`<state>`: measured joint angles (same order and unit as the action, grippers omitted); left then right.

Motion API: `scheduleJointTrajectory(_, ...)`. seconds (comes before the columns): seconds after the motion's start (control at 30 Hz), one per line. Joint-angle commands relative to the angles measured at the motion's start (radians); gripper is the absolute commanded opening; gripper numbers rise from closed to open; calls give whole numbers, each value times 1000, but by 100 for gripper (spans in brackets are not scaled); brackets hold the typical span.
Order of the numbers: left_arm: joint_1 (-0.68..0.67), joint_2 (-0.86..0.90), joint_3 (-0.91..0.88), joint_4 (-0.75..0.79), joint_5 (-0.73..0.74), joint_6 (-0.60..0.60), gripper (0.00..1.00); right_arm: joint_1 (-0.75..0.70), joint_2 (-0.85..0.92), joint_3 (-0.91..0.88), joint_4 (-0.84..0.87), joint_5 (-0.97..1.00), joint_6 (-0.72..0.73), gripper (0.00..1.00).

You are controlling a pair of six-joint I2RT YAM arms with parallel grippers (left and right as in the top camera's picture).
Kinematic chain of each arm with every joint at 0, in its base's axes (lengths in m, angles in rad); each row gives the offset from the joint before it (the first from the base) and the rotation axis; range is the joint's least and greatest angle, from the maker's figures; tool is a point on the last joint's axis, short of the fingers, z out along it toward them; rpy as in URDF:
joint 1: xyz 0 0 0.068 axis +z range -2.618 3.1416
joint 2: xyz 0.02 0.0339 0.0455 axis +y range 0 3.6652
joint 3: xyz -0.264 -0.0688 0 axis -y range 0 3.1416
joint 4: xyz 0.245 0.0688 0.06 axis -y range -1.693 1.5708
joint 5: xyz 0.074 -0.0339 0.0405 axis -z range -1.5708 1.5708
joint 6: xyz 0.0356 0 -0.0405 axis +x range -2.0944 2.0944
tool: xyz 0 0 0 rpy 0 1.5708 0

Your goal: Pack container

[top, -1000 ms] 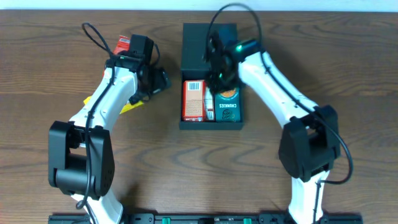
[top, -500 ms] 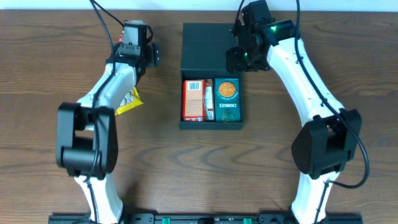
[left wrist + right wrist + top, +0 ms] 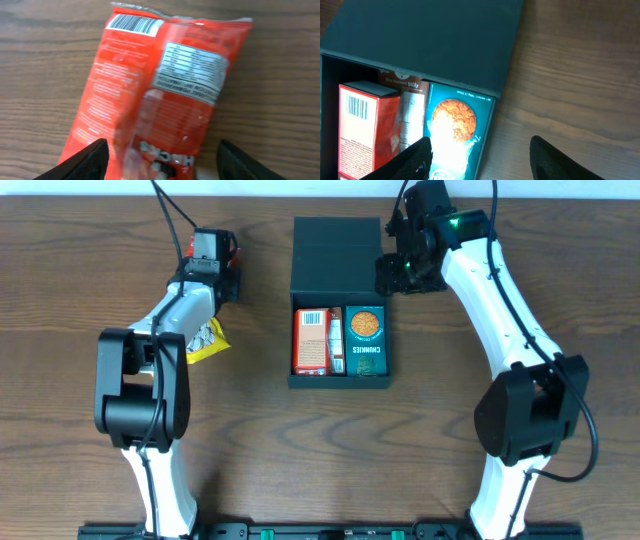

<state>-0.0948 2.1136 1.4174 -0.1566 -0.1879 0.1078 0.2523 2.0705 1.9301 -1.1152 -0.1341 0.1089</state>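
Note:
The container (image 3: 338, 382) is a dark box in the middle of the table, its flap lid (image 3: 338, 248) folded open at the back. Inside lie a red carton (image 3: 312, 340) and a teal cookie packet (image 3: 367, 340). My right gripper (image 3: 400, 272) hovers open and empty at the lid's right edge. In the right wrist view it (image 3: 481, 145) stands over the teal packet (image 3: 455, 135) and the box's right wall. My left gripper (image 3: 162, 150) is open, straddling the lower end of a red snack packet (image 3: 155, 85) that lies flat on the table.
A yellow snack packet (image 3: 207, 342) lies left of the container, partly under the left arm. Bare wooden tabletop (image 3: 420, 430) surrounds the box. The back edge of the table runs just beyond both grippers.
The right gripper opened and drew back to the lid's right edge. The left gripper moved over the red packet and its jaws narrowed somewhat.

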Motion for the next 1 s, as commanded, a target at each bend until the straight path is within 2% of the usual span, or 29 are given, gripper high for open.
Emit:
scheduleJointTrajectory(0.0,6,32,11,2,-10,17,73,-21,-37,15,5,3,-9,63)
scheduleJointTrajectory(0.1,8,50,11,5,-11,28,71,-26,-47,15,7,3,-9,63)
scheduleJointTrajectory(0.2,11,65,11,0,-15,27,60,-27,-55,15,9,3,-9,63)
scheduleJointTrajectory(0.23,12,66,11,0,-18,27,54,-29,-57,15,8,3,-9,63)
scheduleJointTrajectory(0.3,12,65,12,4,-28,27,37,-31,-62,15,8,3,-9,63)
scheduleJointTrajectory(0.33,12,65,13,2,-38,27,23,-32,-65,15,9,3,-9,63)
scheduleJointTrajectory(0.43,10,60,13,-4,-62,27,6,-39,-75,19,8,3,-10,63)
scheduleJointTrajectory(0.67,-18,-48,35,-5,-136,27,6,-75,-119,21,23,3,-10,64)
scheduleJointTrajectory(0.87,-99,-281,35,-59,-137,23,6,-167,-189,21,47,3,-9,64)
scheduleJointTrajectory(0.97,-153,-365,35,-107,-137,-74,6,-219,-220,21,50,3,-6,64)
